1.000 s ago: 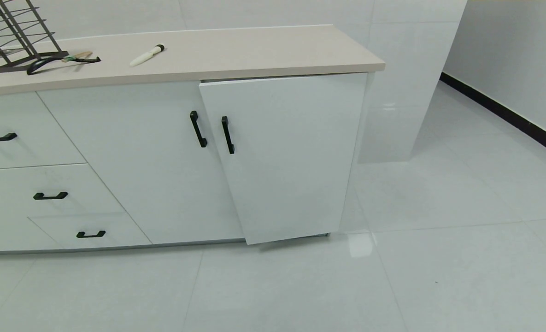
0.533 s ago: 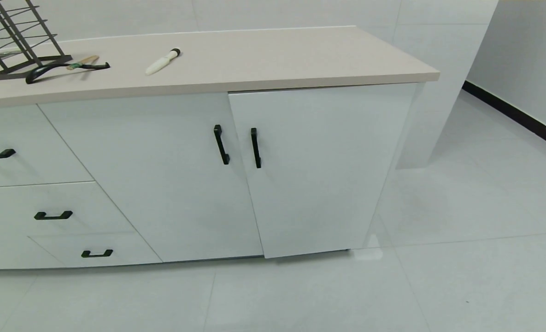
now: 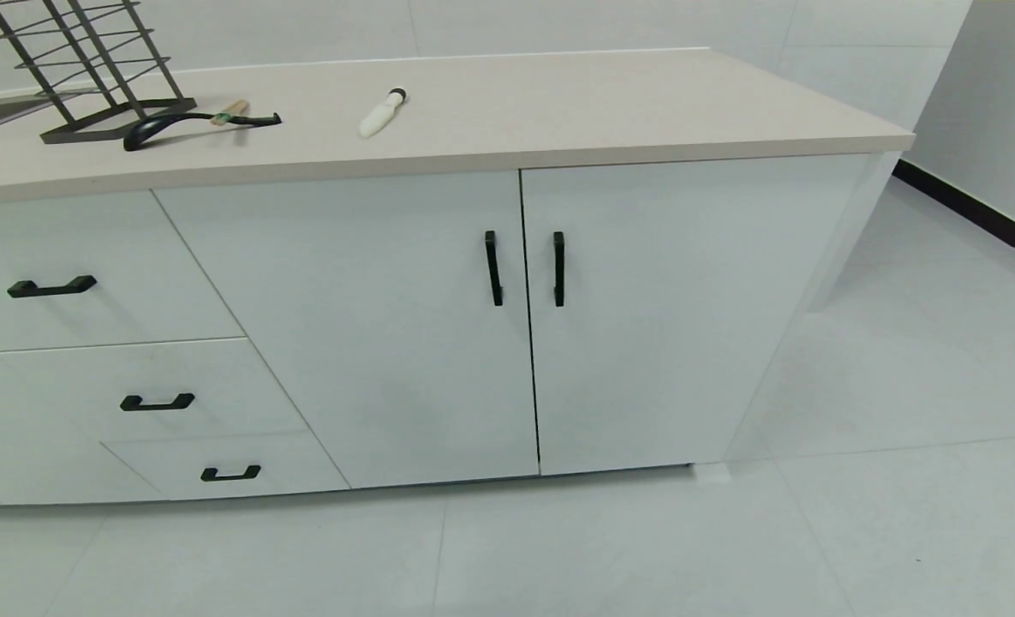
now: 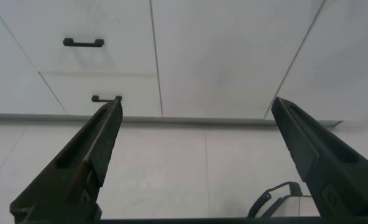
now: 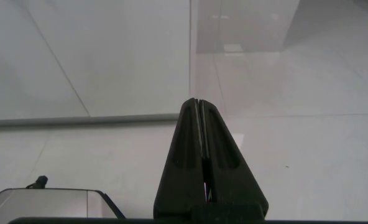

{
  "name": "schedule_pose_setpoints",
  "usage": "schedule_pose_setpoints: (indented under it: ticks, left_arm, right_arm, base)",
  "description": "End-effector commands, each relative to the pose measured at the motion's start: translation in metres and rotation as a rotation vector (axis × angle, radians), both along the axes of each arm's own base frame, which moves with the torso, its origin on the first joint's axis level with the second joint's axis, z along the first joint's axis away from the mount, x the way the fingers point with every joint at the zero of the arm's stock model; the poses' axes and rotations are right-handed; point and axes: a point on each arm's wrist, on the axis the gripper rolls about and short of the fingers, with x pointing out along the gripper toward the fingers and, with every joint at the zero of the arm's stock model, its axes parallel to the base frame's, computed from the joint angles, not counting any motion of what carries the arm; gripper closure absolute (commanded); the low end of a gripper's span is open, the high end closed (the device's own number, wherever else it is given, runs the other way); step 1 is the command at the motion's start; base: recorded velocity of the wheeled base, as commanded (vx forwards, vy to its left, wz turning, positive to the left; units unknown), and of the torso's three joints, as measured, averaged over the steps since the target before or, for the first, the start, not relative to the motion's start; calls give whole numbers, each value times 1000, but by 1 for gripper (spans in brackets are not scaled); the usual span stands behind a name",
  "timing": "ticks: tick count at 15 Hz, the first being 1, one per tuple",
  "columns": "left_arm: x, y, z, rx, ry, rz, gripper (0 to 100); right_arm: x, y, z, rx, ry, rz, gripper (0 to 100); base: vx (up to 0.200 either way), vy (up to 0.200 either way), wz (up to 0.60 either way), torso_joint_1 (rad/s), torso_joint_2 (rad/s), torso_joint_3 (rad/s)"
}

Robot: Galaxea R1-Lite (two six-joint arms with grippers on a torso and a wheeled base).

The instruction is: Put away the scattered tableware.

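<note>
Head view: white utensil (image 3: 380,116) lies slantwise on the counter (image 3: 644,94), black ladle (image 3: 140,135) farther left by the rack (image 3: 79,133), all well below the left claw (image 4: 195,104), gaping empty and likely nearer, and the right claw (image 5: 199,104), pinched closed on nothing.

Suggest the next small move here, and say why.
Probably bring the open left gripper toward the countertop: the white-handled utensil and black utensil lie loose on it near the rack, while both grippers hang above counter height, the right gripper shut.
</note>
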Motion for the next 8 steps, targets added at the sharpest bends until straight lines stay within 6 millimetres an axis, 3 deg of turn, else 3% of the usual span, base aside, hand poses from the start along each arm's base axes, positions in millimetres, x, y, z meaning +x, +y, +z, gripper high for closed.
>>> schedule_pose_setpoints:
  ticks: [1,8]
  left_arm:
    - [0,0,0,-1,0,1,0]
    - [0,0,0,-1,0,1,0]
  right_arm:
    - [0,0,0,0,2,0,100]
    - [0,0,0,1,2,-3,100]
  base:
    - [0,200,0,2,2,7]
    - [0,200,0,1,3,2]
